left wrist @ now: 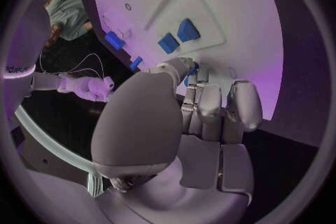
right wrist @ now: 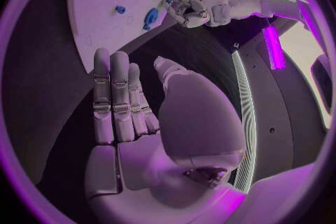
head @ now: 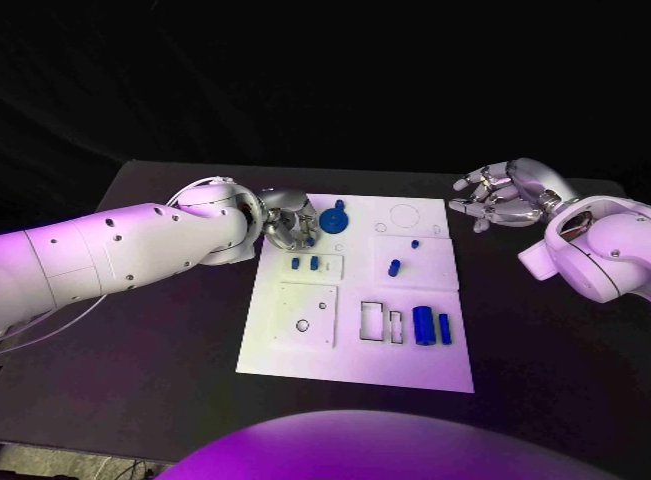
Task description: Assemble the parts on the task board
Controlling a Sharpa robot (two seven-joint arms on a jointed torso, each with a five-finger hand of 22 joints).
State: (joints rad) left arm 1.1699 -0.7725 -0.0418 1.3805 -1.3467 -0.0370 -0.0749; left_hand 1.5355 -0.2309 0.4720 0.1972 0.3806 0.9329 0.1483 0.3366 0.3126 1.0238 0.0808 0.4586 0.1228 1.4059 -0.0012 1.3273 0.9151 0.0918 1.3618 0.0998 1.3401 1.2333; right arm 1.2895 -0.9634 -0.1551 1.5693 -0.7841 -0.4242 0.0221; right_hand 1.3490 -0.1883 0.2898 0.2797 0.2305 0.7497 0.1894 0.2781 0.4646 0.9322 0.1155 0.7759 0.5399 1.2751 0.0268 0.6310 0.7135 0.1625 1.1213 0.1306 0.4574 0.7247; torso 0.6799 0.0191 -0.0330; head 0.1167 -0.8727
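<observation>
The white task board (head: 357, 350) lies mid-table. My left hand (head: 286, 226) hovers over its far left corner with fingers curled in, right beside a blue round part (head: 334, 218). In the left wrist view a sliver of another, small blue part (left wrist: 192, 71) shows between the thumb and fingertips of the left hand (left wrist: 189, 117); whether it is pinched is unclear. Two small blue pieces (head: 305, 263) sit on a raised plate, and a blue block (head: 423, 326) stands near the front right. My right hand (head: 498, 196) floats off the board's far right corner, fingers apart and holding nothing.
A blue peg (head: 394, 267) and a smaller stud (head: 415, 243) stand mid-board. Two empty rectangular slots (head: 371, 318) lie left of the blue block, with a slim blue piece (head: 443, 324) on the block's right. A holed plate (head: 305, 315) occupies the front left. Black table (head: 152, 330) surrounds the board.
</observation>
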